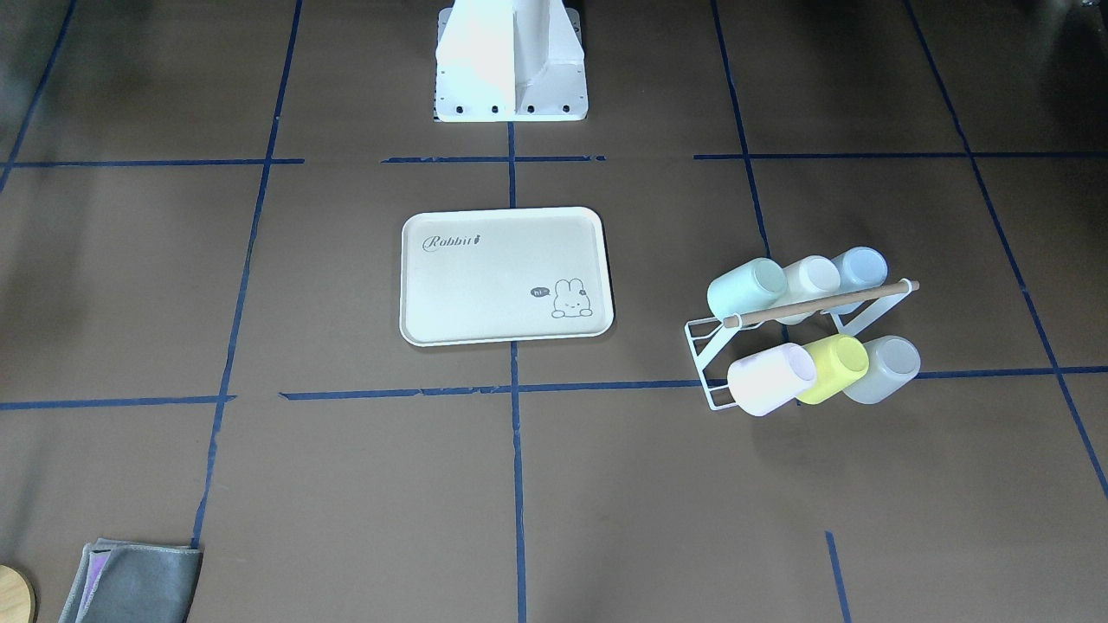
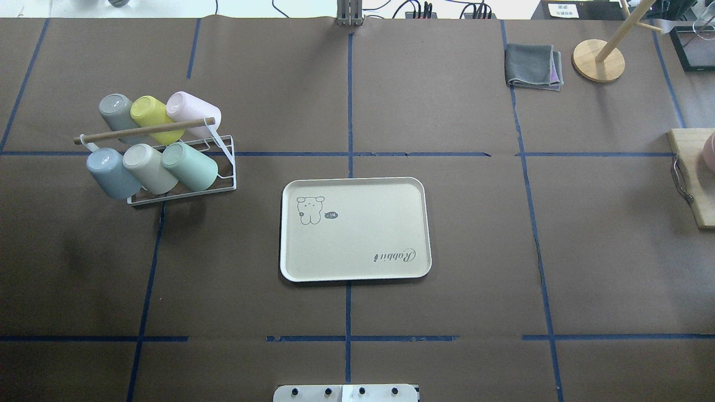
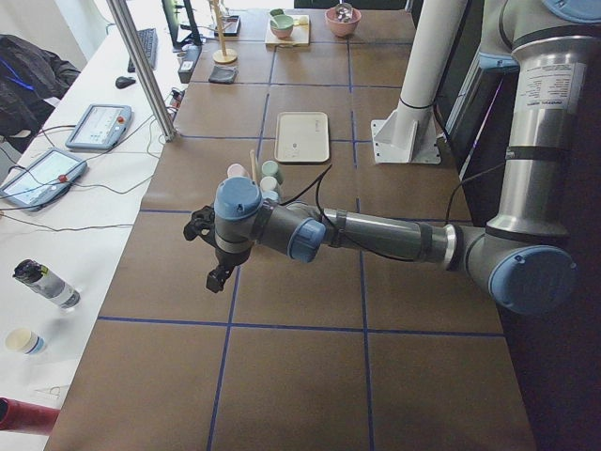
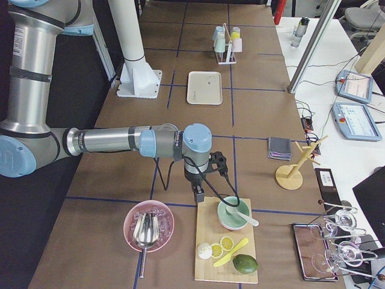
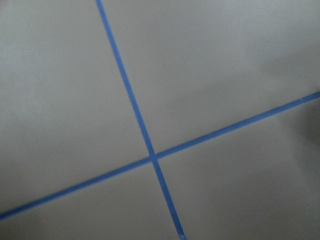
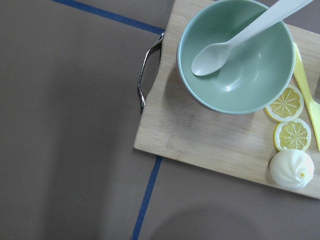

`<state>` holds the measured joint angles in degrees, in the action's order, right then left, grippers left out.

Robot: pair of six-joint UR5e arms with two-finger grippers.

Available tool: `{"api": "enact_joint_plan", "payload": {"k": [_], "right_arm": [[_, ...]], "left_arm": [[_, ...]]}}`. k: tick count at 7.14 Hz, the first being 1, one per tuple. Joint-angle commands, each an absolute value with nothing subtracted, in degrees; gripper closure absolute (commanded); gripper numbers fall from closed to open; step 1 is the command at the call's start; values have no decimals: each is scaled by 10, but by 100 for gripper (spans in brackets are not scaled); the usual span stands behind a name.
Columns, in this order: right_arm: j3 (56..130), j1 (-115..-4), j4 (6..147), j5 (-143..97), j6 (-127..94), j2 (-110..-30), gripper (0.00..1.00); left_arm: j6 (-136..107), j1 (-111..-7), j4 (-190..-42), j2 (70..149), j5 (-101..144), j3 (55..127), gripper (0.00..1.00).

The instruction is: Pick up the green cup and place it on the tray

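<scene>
The pale mint-green cup [image 2: 190, 166] stands upside down in the lower row of a white wire rack [image 2: 225, 152], at the rack's end nearest the tray; it also shows in the front view [image 1: 743, 288]. The cream Rabbit tray [image 2: 363, 234] lies flat and bare at the table's middle. My left gripper [image 3: 218, 277] hangs over bare table beyond the rack, seen only in the left side view; it is open. My right gripper [image 4: 198, 194] hangs by a cutting board at the far right end, seen only in the right side view; it is open.
The rack also holds yellow-green [image 2: 153, 117], pink [image 2: 192, 109], grey, blue and cream cups under a wooden rod [image 2: 139, 130]. A grey cloth [image 2: 533, 67] and wooden stand [image 2: 599, 53] sit far right. The cutting board [image 6: 200, 135] carries a green bowl [image 6: 235, 55] and lemon slices.
</scene>
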<state>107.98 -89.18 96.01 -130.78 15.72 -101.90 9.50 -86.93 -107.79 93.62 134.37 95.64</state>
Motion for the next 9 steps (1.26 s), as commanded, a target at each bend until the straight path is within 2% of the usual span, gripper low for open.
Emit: {"api": "enact_joint_plan", "payload": {"k": [1,3,4,7,8,9], "right_arm": [[1082,-892,959,-1310,152,-1020,0],[1082,-892,960,-1310,151,-1020,0],[1082,-893,959,-1310,150,-1021,0],[1081,-893,959,-1307,150,-1022,0],[1081,-894,959,-1308,150,-1024,0],[1080,-894,959,-1307,150,-1025,0]], "left_arm": [[98,-813,-1133,992,1341,981,0],[98,-748,-1129,1030,1339,1006,0],[98,-710,-1112,1034,1318,1043,0],[107,-538,-851,1113,1142,1189,0],[111,-492,-774,1161,1073,1200,0],[131,-454,-743,1176,1027,1203,0]]}}
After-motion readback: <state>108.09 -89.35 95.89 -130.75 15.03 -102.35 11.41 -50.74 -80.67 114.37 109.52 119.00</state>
